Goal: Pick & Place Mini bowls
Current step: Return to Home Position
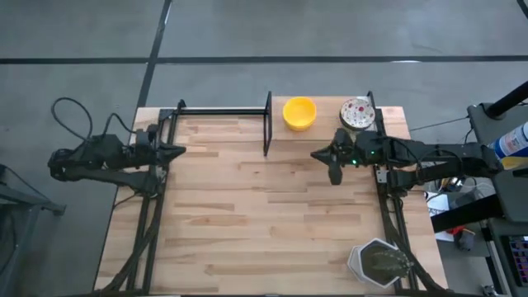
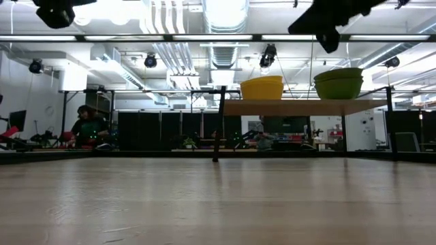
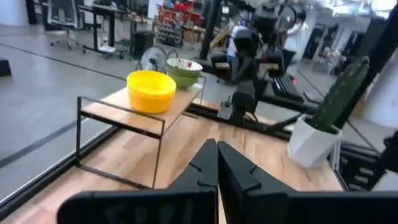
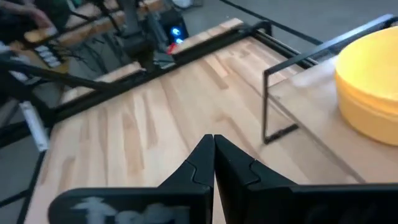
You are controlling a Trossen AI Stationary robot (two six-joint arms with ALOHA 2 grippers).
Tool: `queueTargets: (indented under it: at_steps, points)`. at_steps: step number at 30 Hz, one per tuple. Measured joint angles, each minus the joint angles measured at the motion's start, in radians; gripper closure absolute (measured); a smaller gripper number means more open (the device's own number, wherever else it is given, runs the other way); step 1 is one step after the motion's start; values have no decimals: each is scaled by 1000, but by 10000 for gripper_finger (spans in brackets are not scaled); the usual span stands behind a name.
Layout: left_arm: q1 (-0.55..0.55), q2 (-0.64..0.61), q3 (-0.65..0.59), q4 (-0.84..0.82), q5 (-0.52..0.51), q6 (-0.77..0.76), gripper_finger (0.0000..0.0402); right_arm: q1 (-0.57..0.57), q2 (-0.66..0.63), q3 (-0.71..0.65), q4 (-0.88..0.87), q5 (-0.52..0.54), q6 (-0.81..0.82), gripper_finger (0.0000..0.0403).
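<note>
A stack of yellow mini bowls (image 1: 299, 113) (image 3: 151, 90) (image 2: 262, 88) and a stack of speckled mini bowls (image 1: 357, 113) (image 3: 183, 70) (image 2: 338, 83) stand by their bases on a raised wooden shelf (image 1: 330, 124) at the table's far edge. The speckled bowls are green on the outside. My right gripper (image 1: 315, 153) (image 4: 213, 140) hovers shut above the table, just near of the shelf, between the two stacks. My left gripper (image 1: 180, 151) (image 3: 217, 146) waits shut and raised at the table's left side.
The shelf stands on a black metal frame (image 1: 267, 124), which continues as a bare rail (image 1: 223, 110) toward the far left. A grey-white hexagonal container (image 1: 379, 262) (image 3: 314, 140) holding a green plant-like thing sits at the near right corner. Bare wood lies in the table's middle (image 1: 264, 214).
</note>
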Motion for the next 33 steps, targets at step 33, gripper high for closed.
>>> queueTargets:
  at_steps: [33]
  points:
    - [0,-315,-447,218,87,121,401,30,-211,-620,728,-216,-191,394]
